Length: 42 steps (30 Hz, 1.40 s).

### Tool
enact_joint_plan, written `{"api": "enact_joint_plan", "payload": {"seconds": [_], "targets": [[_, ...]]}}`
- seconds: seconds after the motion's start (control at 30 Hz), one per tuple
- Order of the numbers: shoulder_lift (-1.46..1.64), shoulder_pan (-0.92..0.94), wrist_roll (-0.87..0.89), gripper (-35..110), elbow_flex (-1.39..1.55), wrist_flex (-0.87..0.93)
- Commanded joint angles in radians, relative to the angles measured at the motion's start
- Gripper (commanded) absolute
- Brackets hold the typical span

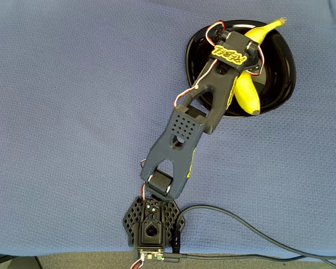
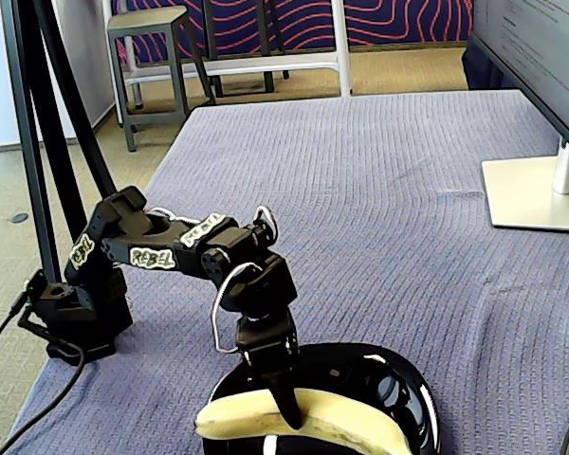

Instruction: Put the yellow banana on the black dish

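Fixed view: hand clasping yellow banana

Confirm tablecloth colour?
Blue-grey with a ribbed weave, the tablecloth shows best in the overhead view.

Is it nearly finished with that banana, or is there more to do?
Nearly. The yellow banana already lies across the black dish. The tool is down at the banana's middle; whether it grips is unclear. Left: let go and lift away.

The arm is matte black plastic with a perforated base. Yellow lettered labels mark its links. Red-and-white wires loop along it.
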Motion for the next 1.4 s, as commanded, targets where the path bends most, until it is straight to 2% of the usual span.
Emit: {"api": "enact_joint_plan", "payload": {"seconds": [0.0,0.83,1.1,1.2,1.37], "targets": [[0.021,-0.025,0.000,0,-0.114,-0.044],[0.018,-0.032,0.005,11,0.000,-0.097],[0.018,-0.040,0.008,20,0.002,-0.095],[0.018,-0.040,0.009,30,0.008,-0.094],[0.037,-0.046,0.002,33,0.034,-0.086]]}}
